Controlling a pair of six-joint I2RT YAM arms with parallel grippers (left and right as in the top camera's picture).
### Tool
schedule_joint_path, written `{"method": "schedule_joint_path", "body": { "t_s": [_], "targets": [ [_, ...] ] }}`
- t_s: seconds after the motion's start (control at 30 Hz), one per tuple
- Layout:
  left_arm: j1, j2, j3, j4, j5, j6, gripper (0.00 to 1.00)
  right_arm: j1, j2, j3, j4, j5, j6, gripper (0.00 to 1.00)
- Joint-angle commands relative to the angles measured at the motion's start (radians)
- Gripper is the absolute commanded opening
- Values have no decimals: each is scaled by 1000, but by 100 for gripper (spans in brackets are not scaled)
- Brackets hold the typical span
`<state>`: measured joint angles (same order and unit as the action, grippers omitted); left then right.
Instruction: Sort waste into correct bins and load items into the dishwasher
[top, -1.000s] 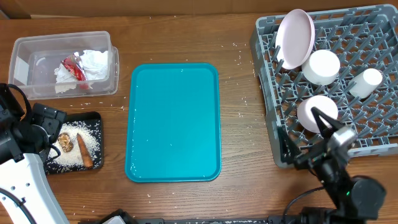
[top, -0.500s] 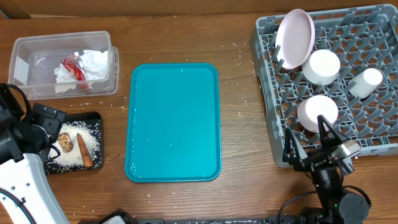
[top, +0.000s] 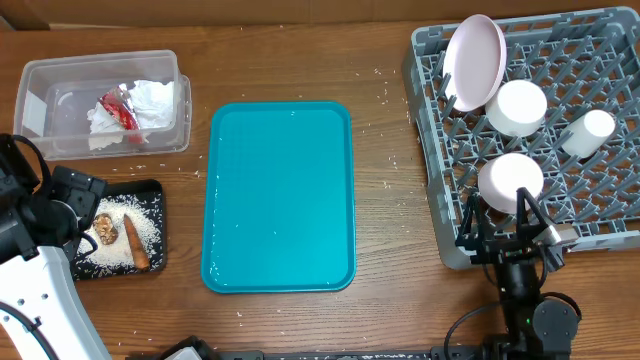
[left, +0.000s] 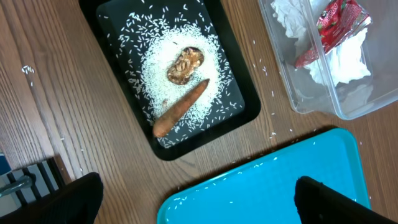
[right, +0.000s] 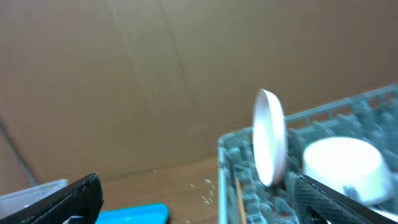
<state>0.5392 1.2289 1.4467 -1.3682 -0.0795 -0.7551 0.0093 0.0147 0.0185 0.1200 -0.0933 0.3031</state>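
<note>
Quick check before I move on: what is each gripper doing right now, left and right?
Left gripper: open, holding nothing.
Right gripper: open, holding nothing.

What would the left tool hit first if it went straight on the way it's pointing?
Probably the black tray: the open left tool points down at it, beside the teal tray. Depth is unclear; it could land on bare table instead.
</note>
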Motion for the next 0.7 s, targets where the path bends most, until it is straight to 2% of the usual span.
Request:
{"method": "schedule_joint_path", "body": {
  "t_s": [0.0, 0.2, 0.3, 0.67],
  "targets": [
    [5, 0, 7, 0, -13, 15, 100, 7, -12, -11, -58, 90, 5, 100],
    [5, 0, 7, 0, -13, 15, 100, 7, -12, -11, -208, 93, 3, 100],
    [5, 0, 7, 0, -13, 15, 100, 6, -12, -11, -205, 92, -95, 100],
    [5, 0, 7, 0, -13, 15, 100, 6, -12, -11, -205, 92, -94, 100]
  ]
}}
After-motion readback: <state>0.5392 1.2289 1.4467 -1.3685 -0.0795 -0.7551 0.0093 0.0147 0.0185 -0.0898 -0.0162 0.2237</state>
